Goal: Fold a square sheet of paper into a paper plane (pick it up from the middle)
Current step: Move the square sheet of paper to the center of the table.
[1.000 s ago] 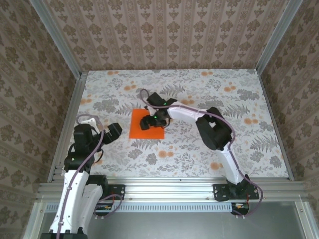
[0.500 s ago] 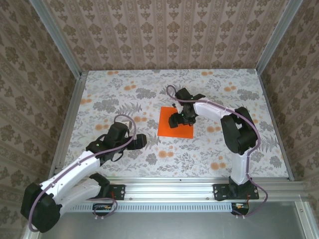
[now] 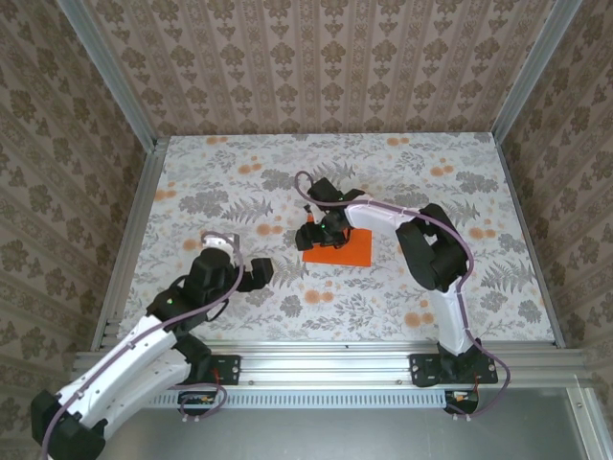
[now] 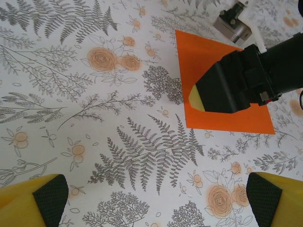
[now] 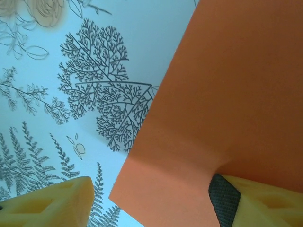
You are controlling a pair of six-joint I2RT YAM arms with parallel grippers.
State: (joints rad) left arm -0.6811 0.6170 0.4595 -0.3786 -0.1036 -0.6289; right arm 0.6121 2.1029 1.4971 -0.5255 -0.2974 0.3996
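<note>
Orange sheet [image 3: 350, 252], right end effector [image 3: 317, 235] astride edge

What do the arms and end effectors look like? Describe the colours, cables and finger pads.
The left arm and right arm have white links joined by bulky black joints, with a mauve cable looped along each. The left end effector and right end effector have black bodies. Their fingers are yellow, with dark textured pads on the inner faces.
</note>
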